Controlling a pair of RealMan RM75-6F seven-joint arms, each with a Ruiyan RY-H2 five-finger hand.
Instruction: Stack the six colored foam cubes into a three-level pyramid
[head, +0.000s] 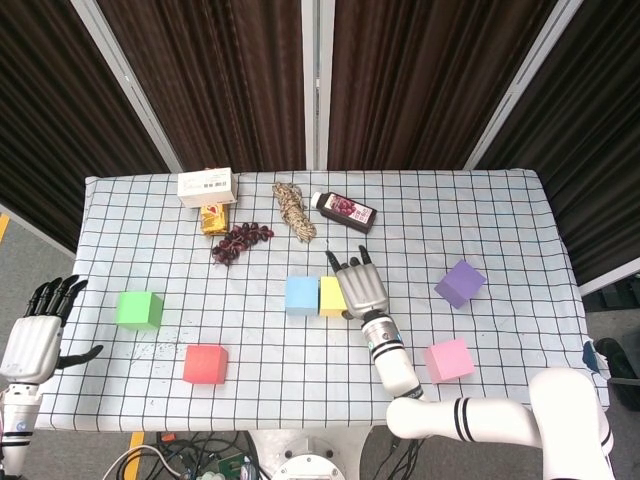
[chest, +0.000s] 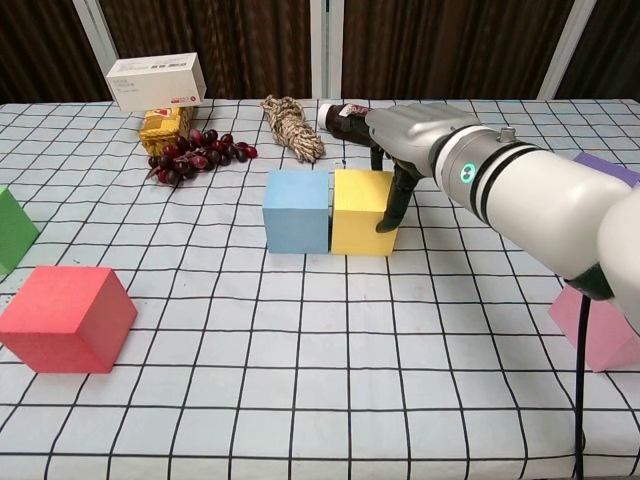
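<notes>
**Foam cubes lie scattered, two set side by side mid-table**

Nearest the robot sit the red cube (chest: 65, 318) on the left and the pink cube (head: 447, 360) on the right. The left hand (head: 35, 335) hangs off the table's left edge, fingers apart and holding nothing. Further in, the green cube (head: 139, 309) stands alone. At mid-table the blue cube (chest: 297, 211) nearly touches the yellow cube (chest: 364, 211). The right hand (chest: 415, 140) rests against the yellow cube's right side, fingers hanging down and apart, grasping the cube. The purple cube (head: 460, 283) sits well to the right. Farthest lie grapes (head: 240, 240), a rope bundle (head: 294, 210), a dark bottle (head: 344, 211) and a white box (head: 207, 185).
</notes>
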